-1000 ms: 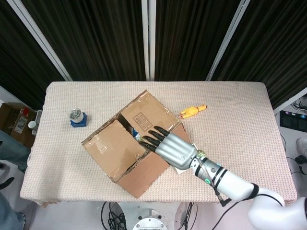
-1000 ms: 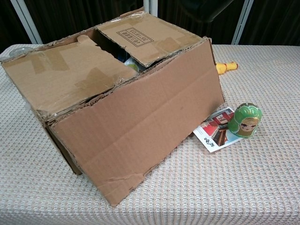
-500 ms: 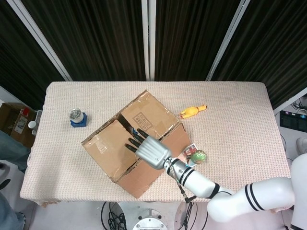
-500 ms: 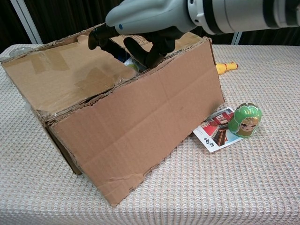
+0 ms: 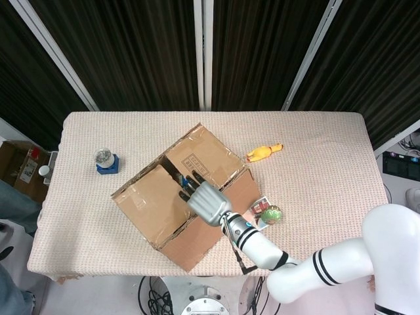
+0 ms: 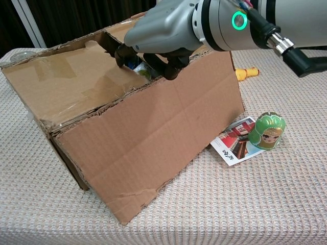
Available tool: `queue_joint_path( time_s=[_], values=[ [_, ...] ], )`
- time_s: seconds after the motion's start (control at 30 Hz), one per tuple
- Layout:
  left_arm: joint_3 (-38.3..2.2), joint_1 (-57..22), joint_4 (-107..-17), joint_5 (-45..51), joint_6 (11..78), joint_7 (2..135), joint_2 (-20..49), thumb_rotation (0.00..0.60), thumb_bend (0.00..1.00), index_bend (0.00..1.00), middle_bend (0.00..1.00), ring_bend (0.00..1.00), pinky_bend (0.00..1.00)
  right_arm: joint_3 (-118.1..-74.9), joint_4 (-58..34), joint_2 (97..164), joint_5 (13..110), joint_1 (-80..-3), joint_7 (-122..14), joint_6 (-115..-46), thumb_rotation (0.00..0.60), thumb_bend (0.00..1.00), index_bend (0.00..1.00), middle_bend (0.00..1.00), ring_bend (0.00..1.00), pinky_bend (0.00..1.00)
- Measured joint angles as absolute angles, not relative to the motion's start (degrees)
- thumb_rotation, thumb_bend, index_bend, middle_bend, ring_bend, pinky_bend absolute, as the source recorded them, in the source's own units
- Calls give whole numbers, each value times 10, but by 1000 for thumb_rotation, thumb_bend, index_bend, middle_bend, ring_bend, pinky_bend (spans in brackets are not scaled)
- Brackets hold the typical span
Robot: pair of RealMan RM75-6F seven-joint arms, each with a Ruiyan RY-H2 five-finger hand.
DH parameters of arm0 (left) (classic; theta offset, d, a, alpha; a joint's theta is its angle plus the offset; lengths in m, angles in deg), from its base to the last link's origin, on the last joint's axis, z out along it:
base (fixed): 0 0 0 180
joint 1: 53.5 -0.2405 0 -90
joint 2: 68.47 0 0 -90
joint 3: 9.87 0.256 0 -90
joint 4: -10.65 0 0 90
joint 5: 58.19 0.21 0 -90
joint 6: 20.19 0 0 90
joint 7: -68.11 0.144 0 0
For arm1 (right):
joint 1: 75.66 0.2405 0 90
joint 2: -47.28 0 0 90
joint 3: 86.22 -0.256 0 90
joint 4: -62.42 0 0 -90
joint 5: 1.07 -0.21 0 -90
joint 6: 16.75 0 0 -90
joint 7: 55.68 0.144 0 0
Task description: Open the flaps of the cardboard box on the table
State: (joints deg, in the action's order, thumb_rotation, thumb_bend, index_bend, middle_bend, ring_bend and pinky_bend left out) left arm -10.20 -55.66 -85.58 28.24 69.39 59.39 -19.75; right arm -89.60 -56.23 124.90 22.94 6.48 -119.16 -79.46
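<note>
Right hand (image 6: 162, 31) moved farther over cardboard box (image 6: 153, 132), fingertips hidden (inside gap)

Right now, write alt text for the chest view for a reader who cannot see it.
A robot's right hand reaches down with curled fingers into the gap between the top flaps of a tilted cardboard box on a woven tablecloth. Right of the box lie a green nesting doll, a printed card and a yellow toy.
</note>
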Motion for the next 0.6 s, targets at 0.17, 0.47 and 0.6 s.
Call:
queue_joint_path(
  time_s=[0.17,0.47,0.6],
  values=[
    [-102,-558,-855,282,696,591,-198,597,96,88,129,91,210,-892,-556,1255,198,77,-1204,-806,600,929,138,165,0,0],
    [-103,-555,-854,282,691,591,-198,597,96,88,129,91,210,-887,-568,1240,228,76,-1222,-855,600,929,144,182,0,0],
    [-103,-553,-855,283,688,593,-196,598,96,88,129,91,210,-892,-590,1219,237,74,-1234,-889,600,929,143,182,0,0]
  ],
)
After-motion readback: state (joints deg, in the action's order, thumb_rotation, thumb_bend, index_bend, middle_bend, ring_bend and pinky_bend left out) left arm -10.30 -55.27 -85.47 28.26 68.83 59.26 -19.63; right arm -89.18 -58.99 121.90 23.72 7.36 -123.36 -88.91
